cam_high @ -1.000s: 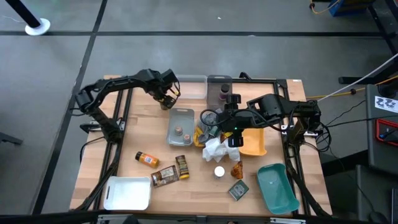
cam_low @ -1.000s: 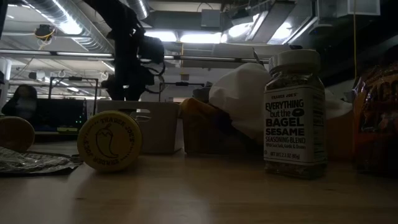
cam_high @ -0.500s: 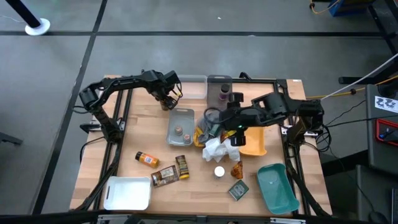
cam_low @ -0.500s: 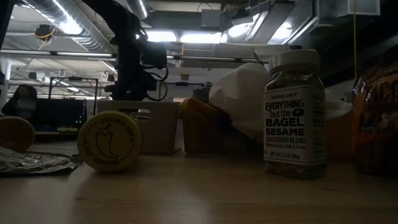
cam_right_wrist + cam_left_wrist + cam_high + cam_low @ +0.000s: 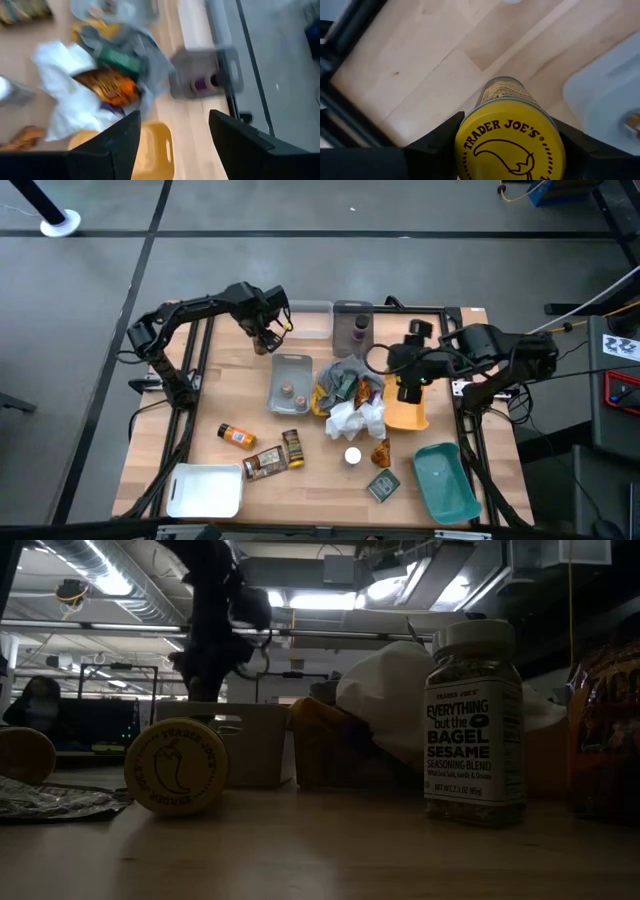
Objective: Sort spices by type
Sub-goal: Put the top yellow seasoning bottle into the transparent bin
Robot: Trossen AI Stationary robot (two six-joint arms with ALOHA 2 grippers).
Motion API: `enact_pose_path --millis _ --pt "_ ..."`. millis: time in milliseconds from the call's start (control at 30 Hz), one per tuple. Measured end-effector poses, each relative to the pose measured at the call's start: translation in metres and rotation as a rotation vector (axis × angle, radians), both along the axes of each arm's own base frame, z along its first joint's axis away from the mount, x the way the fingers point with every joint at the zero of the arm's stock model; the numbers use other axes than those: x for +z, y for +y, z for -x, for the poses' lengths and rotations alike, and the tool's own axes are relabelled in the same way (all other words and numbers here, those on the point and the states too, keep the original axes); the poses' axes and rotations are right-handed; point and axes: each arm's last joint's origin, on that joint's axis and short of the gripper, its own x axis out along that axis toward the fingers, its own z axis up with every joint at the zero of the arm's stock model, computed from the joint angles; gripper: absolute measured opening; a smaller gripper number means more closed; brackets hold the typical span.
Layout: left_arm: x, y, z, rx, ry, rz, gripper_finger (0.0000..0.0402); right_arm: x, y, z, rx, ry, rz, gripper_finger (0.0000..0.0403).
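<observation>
The left pincer (image 5: 507, 150) grips a yellow-lidded jar (image 5: 509, 142) above the surface (image 5: 225, 395) at far left; the right pincer (image 5: 410, 385) hangs open, empty, over the yellow tray (image 5: 408, 412)

One camera looks straight down, one level across the table (image 5: 215, 405), two ride the wrists.
</observation>
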Motion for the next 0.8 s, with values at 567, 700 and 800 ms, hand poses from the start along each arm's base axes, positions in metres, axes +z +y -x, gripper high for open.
enact_pose_path --millis 567,700,800 --pt "0.08 0.021 -0.03 -0.022 -0.332 -0.237 0.0205 -0.117 -0.001 0.0 -0.056 0.026 -0.002 0.0234" --pt "0.066 0.032 -0.045 -0.047 -0.339 -0.252 0.0205 -0.131 0.0 -0.005 -0.055 -0.01 -0.011 0.0234" --pt "0.046 0.041 -0.057 -0.068 -0.307 -0.237 0.0205 -0.135 0.001 -0.008 -0.055 -0.035 -0.018 0.0234"
